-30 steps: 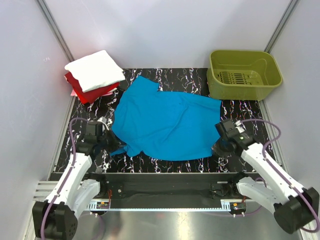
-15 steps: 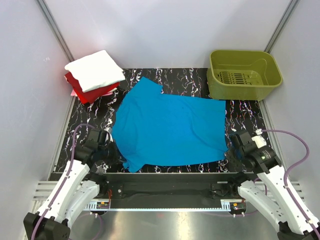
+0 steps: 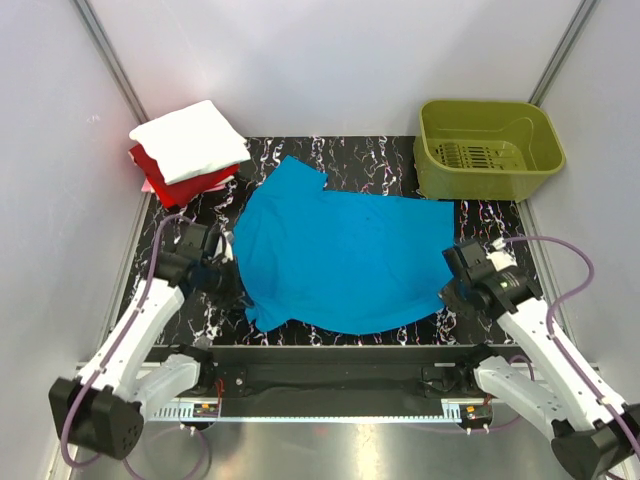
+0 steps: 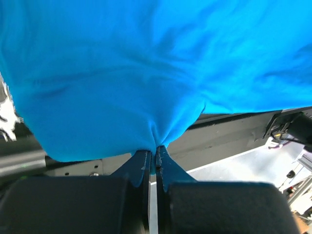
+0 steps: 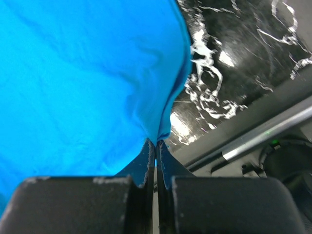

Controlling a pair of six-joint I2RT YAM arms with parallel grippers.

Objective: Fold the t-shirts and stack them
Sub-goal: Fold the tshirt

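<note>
Both arms have swung inward and away from the table's front edge since half a second ago, and the blue shirt [image 3: 340, 260] between them has gone slacker, its near hem now bowing outward in a curve. Off the blue shirt's far-left corner sits a folded white shirt [image 3: 190, 140] on top of a folded red shirt [image 3: 172, 187]. At its near-left corner the left gripper [image 4: 156, 152] has its jaws together on a small pinch of blue cloth, which puckers into folds right at the tips. The blue shirt itself lies spread open and unfolded on the black marbled table [image 3: 200, 215], one sleeve pointing toward the back. At its near-right corner the right gripper [image 5: 156, 144] is likewise clamped on a thin bit of the hem. Off the shirt's far-right corner stands a green basket [image 3: 487, 150]. Each hold looks shallow, so a quick lift or uneven pull could let a corner slip free. If one arm leads the other, the fold would probably land skewed and wrinkled.
</note>
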